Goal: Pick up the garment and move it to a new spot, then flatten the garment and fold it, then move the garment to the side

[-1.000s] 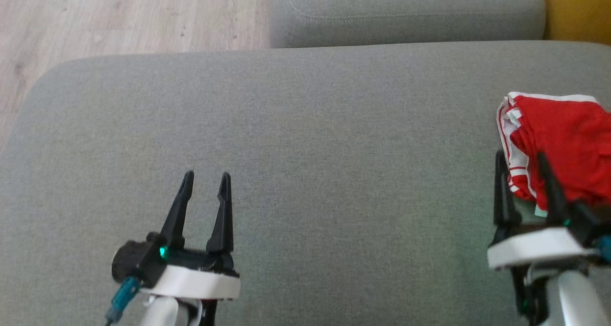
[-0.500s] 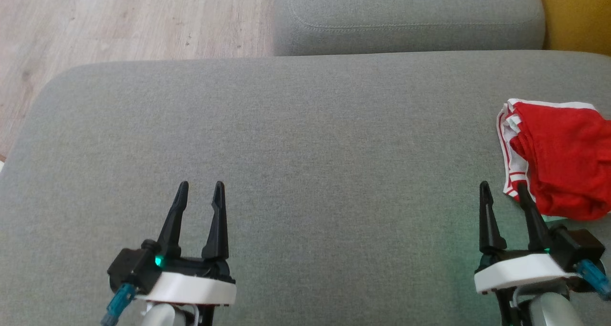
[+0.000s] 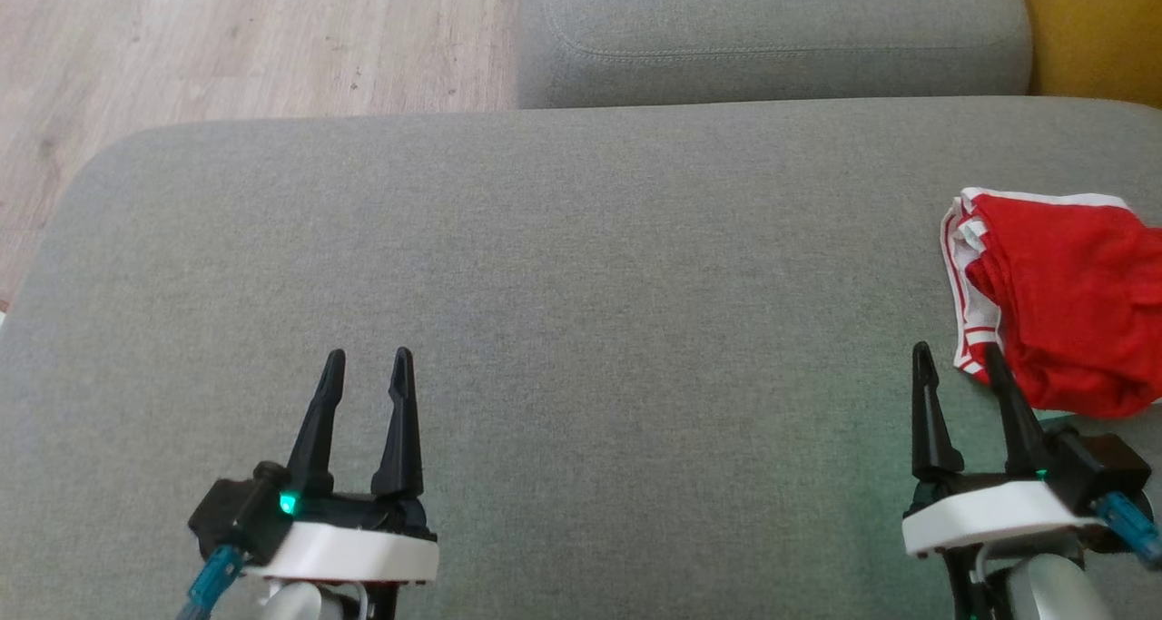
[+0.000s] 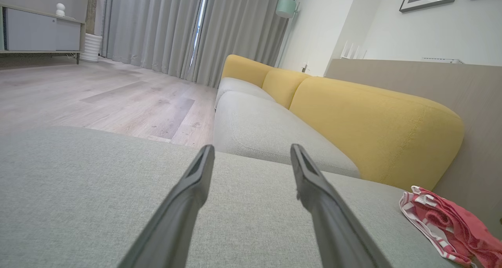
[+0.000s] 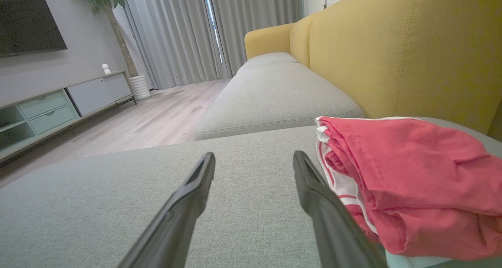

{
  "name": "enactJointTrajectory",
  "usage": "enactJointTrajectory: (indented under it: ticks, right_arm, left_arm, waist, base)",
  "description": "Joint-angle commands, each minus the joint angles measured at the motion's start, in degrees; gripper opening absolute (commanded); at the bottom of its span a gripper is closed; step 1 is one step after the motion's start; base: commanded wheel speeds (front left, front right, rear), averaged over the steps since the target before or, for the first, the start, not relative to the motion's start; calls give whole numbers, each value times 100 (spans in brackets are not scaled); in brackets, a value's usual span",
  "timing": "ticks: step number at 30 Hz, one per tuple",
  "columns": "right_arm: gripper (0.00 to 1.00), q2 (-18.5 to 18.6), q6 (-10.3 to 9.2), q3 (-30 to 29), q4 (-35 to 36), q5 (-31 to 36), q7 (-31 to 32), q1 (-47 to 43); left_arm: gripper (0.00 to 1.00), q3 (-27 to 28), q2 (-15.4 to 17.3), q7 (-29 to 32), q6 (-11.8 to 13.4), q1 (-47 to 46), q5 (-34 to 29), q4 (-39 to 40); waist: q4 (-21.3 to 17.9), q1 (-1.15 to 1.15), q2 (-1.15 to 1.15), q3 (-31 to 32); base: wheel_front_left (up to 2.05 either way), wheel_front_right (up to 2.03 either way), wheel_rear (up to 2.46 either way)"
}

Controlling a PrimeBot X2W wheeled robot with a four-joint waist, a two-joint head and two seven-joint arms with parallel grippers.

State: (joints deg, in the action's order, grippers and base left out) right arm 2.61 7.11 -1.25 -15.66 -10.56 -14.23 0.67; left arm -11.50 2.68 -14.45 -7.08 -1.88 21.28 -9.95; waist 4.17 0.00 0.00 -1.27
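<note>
The garment [image 3: 1067,302] is red cloth with a white-and-red striped band, folded into a thick bundle at the right edge of the grey sofa seat [image 3: 581,266]. In the left wrist view the garment [image 4: 447,225] lies at the lower right. My right gripper [image 3: 958,366] stands open just left of the bundle's near corner, with nothing between its fingers. In the right wrist view the garment [image 5: 408,181] sits right of the right finger [image 5: 325,205]. Open and empty, my left gripper [image 3: 363,366] hovers over bare seat at the lower left.
A second grey seat cushion [image 3: 772,30] adjoins at the back. The yellow sofa back [image 3: 1089,30] runs along the right. Wooden floor [image 3: 227,39] lies beyond the seat's left and far edges.
The right gripper has drawn back from the garment, which stays where it lies. The left gripper has slid slightly back and left. The camera has shifted a little.
</note>
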Motion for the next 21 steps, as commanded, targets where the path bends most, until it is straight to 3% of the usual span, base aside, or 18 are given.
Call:
enactJointTrajectory:
  ticks: [1, 13, 14, 21]
  right_arm:
    - [100, 27, 37, 116, 209, 23, -75, 274]
    - [100, 27, 37, 142, 217, 22, -76, 248]
    - [0, 0, -1, 9, 18, -1, -9, 0]
    - [0, -5, -2, 21, -361, -245, 74, -130]
  left_arm:
    - [100, 196, 20, -55, -18, -128, 26, 198]
    - [100, 251, 20, -55, -7, -104, 48, 209]
    - [0, 40, 0, 0, 1, 7, 11, 0]
    - [0, 58, 9, 71, 4, 162, 235, -379]
  waist:
    - [-5, 0, 0, 6]
    - [7, 0, 0, 86]
    - [7, 0, 0, 88]
    - [-7, 0, 0, 92]
  base:
    - [0, 0, 0]
    - [0, 0, 0]
    - [0, 0, 0]
    - [0, 0, 0]
